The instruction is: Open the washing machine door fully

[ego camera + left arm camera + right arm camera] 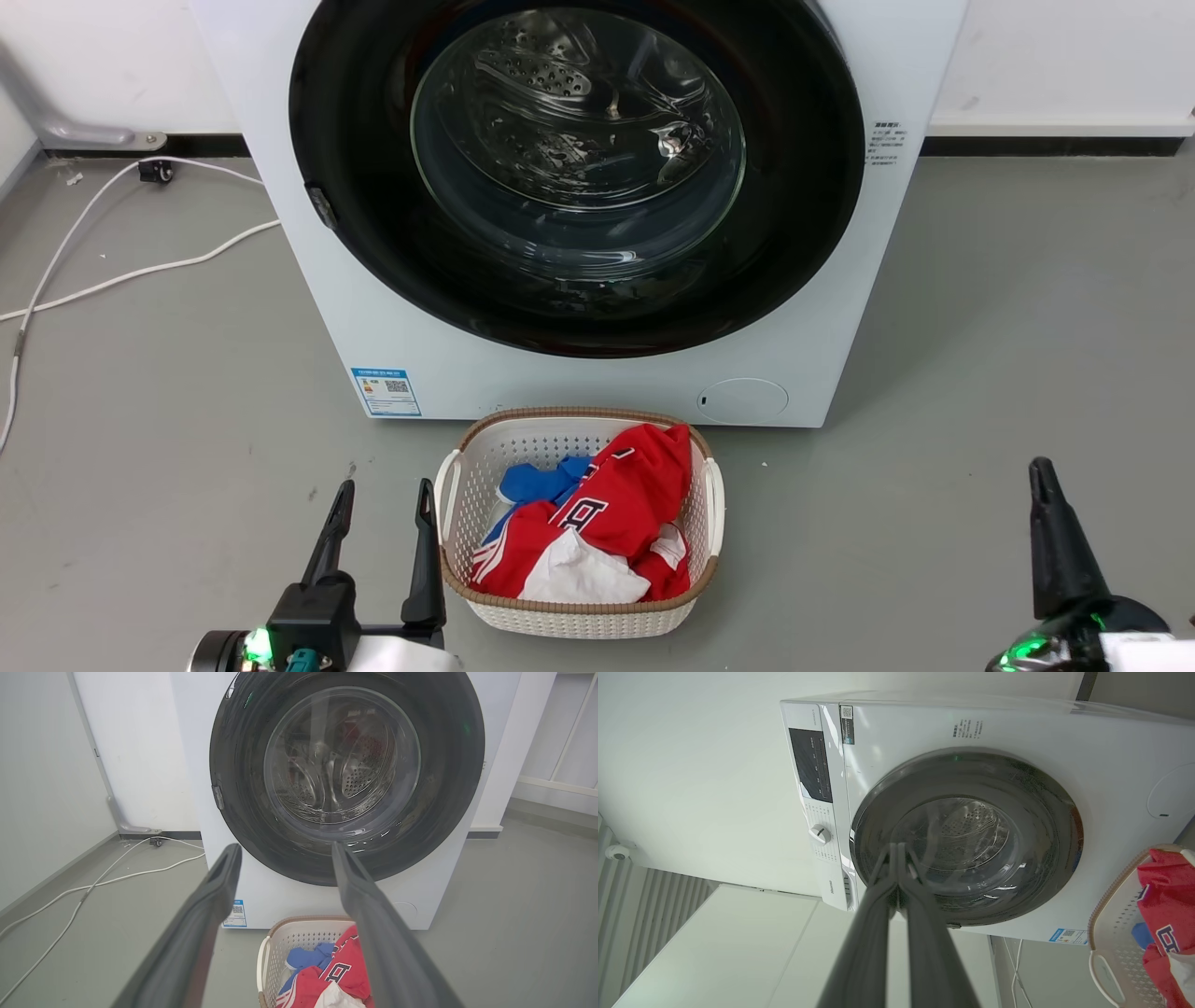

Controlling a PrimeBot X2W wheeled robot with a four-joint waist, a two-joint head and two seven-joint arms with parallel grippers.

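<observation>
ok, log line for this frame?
phase: pre-contact | washing machine door: closed | left end effector: open, empty, clear of door | right end effector: shut, empty | laundry basket: in front of door

A smooth grey floor (1027, 327) runs up to a white wall (1074, 56), with a black skirting strip (1055, 146) along its foot. At the left, white cables (140, 272) trail loose over the floor — the light is even and soft.

glossy black washing machine door (803, 187); white perforated basket (485, 457) with brown rim; red, blue, white clothes (616, 523).
</observation>
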